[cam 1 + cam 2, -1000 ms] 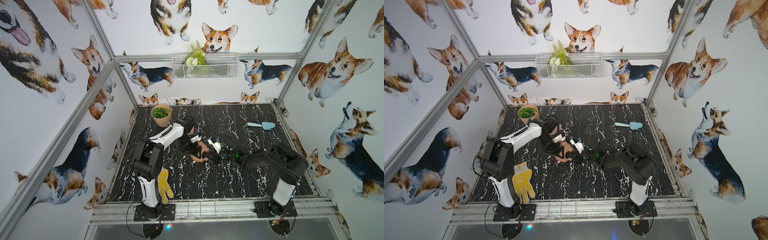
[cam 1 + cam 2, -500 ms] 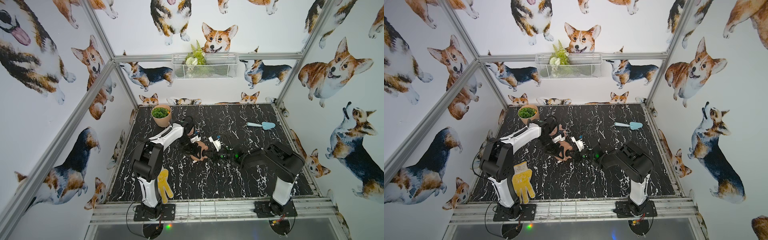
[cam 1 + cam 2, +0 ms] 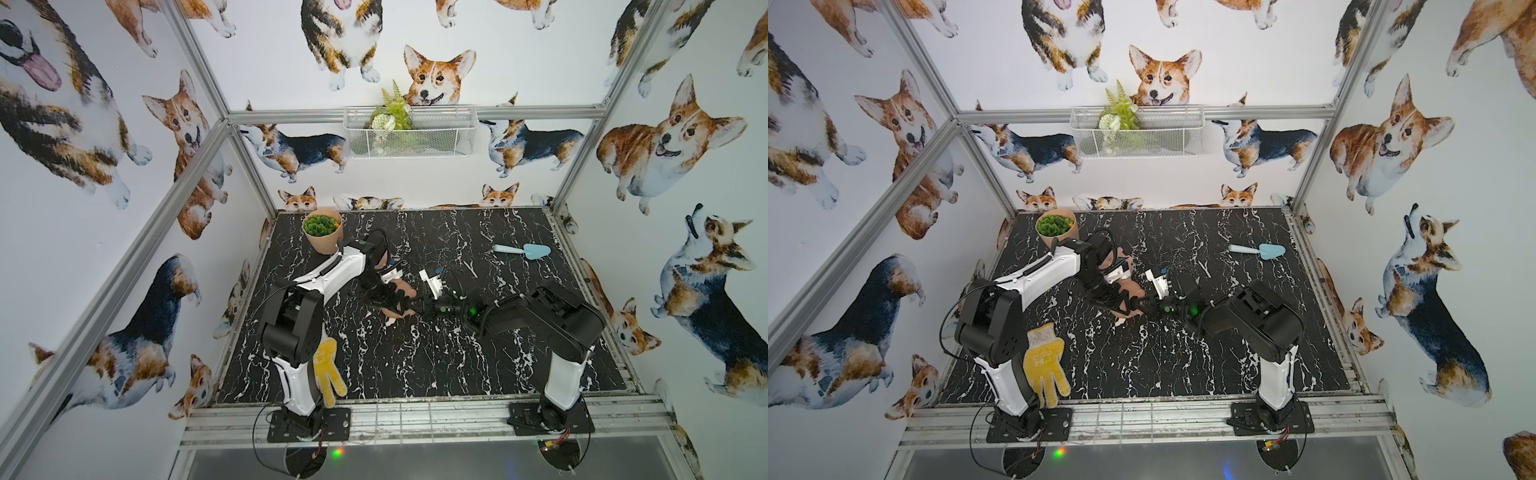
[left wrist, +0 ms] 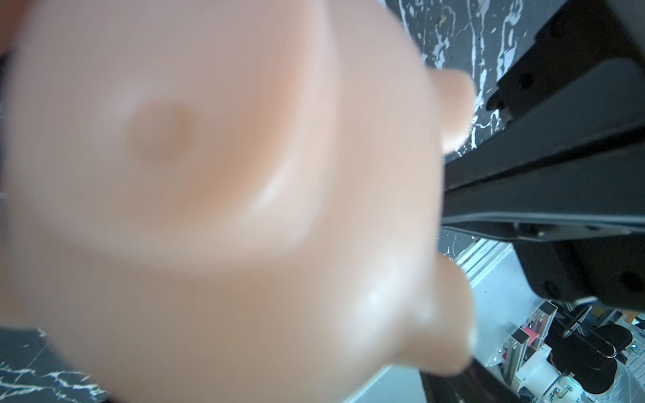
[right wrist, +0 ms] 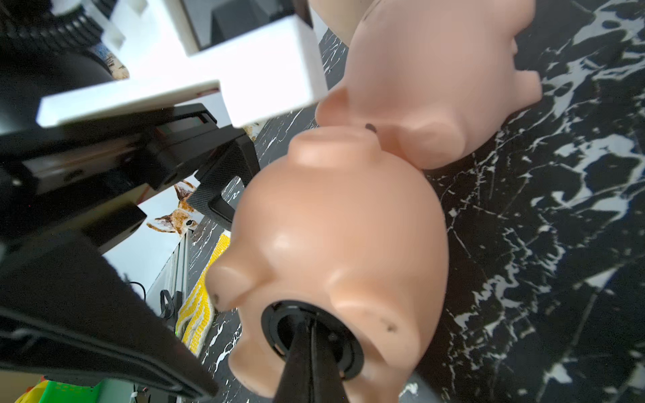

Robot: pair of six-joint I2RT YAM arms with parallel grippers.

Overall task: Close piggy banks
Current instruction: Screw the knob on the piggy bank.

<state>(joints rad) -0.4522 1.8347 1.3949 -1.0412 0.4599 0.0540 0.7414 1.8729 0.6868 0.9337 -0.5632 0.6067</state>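
Observation:
Two piggy banks lie near the table's middle. The tan-pink piggy bank (image 3: 406, 289) (image 5: 342, 244) lies belly toward the right arm, with a round black plug (image 5: 272, 324) seated in its belly hole. My right gripper (image 5: 310, 324) (image 3: 417, 308) is shut, its tips pushed into the plug's hollow. My left gripper (image 3: 392, 300) is open and straddles this pig; one finger (image 5: 223, 188) is close to its side, the other stands clear. The pig (image 4: 209, 174) fills the left wrist view, blurred. The paler piggy bank (image 5: 436, 69) (image 3: 1126, 258) lies just behind, touching it; its belly is hidden.
A peach pot (image 3: 322, 232) of green plant stands at the back left, close behind the left arm. A blue trowel (image 3: 523, 250) lies at the back right. A yellow glove (image 3: 328, 370) lies by the left arm's base. A wire basket (image 3: 409, 133) hangs on the back wall.
My left gripper's jaws have opened off the tan-pink pig. The right gripper stays shut at the plug, its arm shifted slightly. The pig has barely moved.

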